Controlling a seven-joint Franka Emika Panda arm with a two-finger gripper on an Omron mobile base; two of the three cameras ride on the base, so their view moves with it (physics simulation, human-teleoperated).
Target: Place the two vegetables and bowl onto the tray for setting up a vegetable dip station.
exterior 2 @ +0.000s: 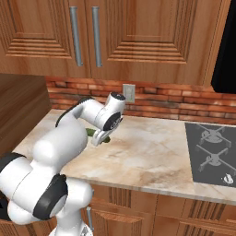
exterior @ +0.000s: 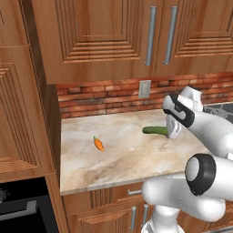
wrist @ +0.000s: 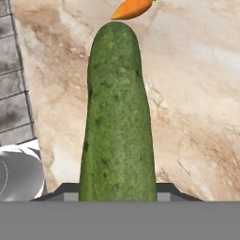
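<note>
Both base views look down over the counter (exterior: 123, 154) from opposite sides; hand view hugs the cucumber (wrist: 117, 117)

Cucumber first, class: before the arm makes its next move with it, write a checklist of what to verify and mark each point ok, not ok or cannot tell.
1. Gripper at one end of the cucumber: ok.
2. Cucumber centred between the fingertips in the hand view: ok.
3. Firm grip on the cucumber: cannot tell; the pads are hidden behind it.
4. Cucumber lifted off the counter: cannot tell; it looks level with the surface.
5. Carrot apart from the cucumber, so a lift should not disturb it: ok.
6. Route to the tray: cannot tell.
</note>
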